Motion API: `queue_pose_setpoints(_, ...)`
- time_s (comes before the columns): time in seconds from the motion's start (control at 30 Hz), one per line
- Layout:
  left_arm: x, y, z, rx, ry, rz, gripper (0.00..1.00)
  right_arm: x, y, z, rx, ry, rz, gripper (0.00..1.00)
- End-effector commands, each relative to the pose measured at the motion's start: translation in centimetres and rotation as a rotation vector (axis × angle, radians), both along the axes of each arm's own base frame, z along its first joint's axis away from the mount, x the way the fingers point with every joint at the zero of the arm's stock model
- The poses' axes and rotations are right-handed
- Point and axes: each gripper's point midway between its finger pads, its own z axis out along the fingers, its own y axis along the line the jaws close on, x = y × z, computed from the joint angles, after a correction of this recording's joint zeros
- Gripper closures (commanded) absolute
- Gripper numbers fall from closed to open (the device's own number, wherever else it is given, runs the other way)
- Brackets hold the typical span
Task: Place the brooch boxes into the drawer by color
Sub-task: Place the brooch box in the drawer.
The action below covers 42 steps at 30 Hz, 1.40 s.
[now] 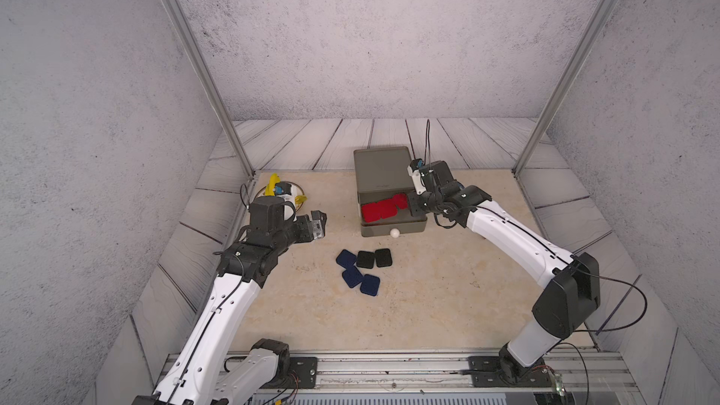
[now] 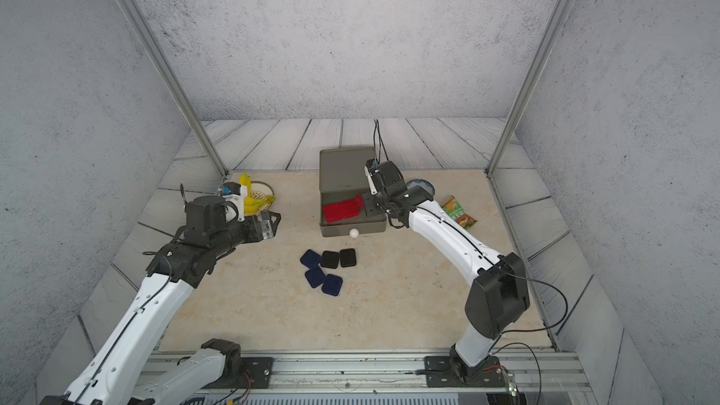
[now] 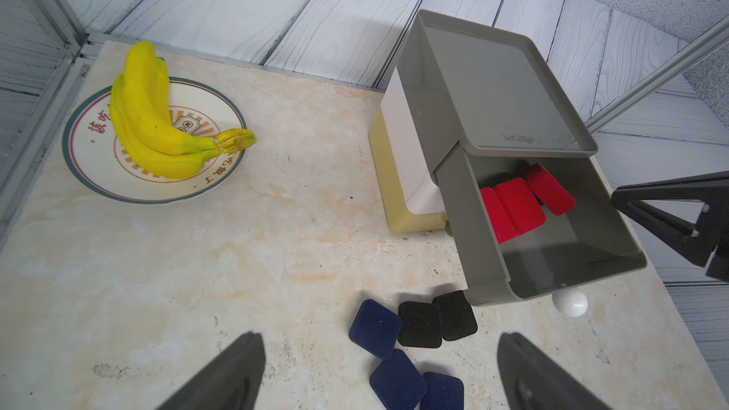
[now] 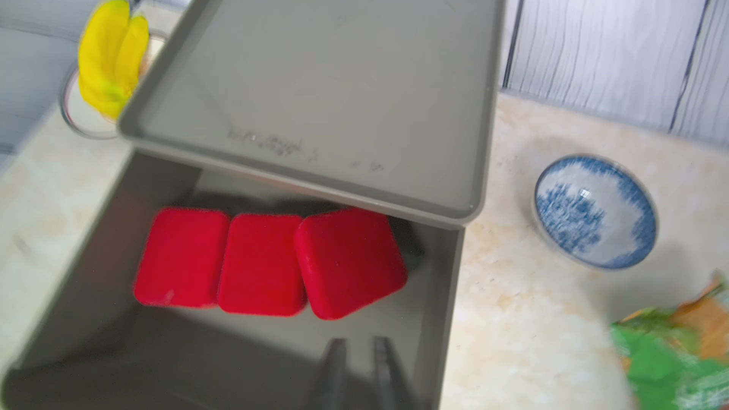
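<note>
Lying at six o'clock from the grey plastic drawer, dark blue velvety brooch boxes and black velvety boxes seem light, stiff, not slippery; pinch opposite edges. Red velvety boxes rest inside the drawer. Left gripper is open, right gripper closed, empty.

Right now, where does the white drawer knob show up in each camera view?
Top view: white knob at the middle of the open grey drawer front wall.
Top view: same spot on the drawer front.
Left wrist: poking out under the drawer's front wall.
Right wrist: not in it.
Shared landmark: the three red boxes inside the drawer.
</note>
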Motion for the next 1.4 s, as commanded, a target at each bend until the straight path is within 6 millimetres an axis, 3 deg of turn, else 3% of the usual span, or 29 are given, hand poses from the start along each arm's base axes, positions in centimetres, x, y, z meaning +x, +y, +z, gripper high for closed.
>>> queue_pose_setpoints(0.0, -0.1, -0.3, 0.7, -0.007, -0.021, -0.01, 0.02, -0.5, 1.6, 0.0, 0.063, 0.027, 0.074, 1.0)
queue_pose_setpoints(0.13, -0.1, -0.2, 0.9, -0.007, -0.026, -0.008, 0.02, -0.8, 3.2, -0.3, 0.112, 0.055, 0.13, 1.0)
queue_pose_setpoints(0.37, 0.2, -0.3, 0.9, -0.006, -0.022, -0.008, 0.02, 0.2, 4.2, -1.9, 0.101, 0.083, 0.143, 1.0)
queue_pose_setpoints(0.6, 0.2, -0.2, 0.5, 0.01, -0.015, -0.009, 0.02, 1.6, 2.8, -3.2, 0.026, 0.08, 0.061, 1.0)
queue_pose_setpoints(1.0, -0.1, 0.0, 0.3, 0.015, -0.012, -0.006, 0.02, 2.7, 2.3, -1.9, -0.01, 0.004, 0.053, 1.0)
queue_pose_setpoints(1.13, -0.2, 0.0, 0.5, 0.015, -0.019, -0.004, 0.02, 1.6, 2.7, -1.0, 0.007, 0.027, 0.101, 0.93)
queue_pose_setpoints(1.37, -0.3, 0.0, 0.7, -0.001, -0.021, 0.004, 0.02, -3.3, 3.8, 2.2, 0.144, 0.001, 0.254, 0.68)
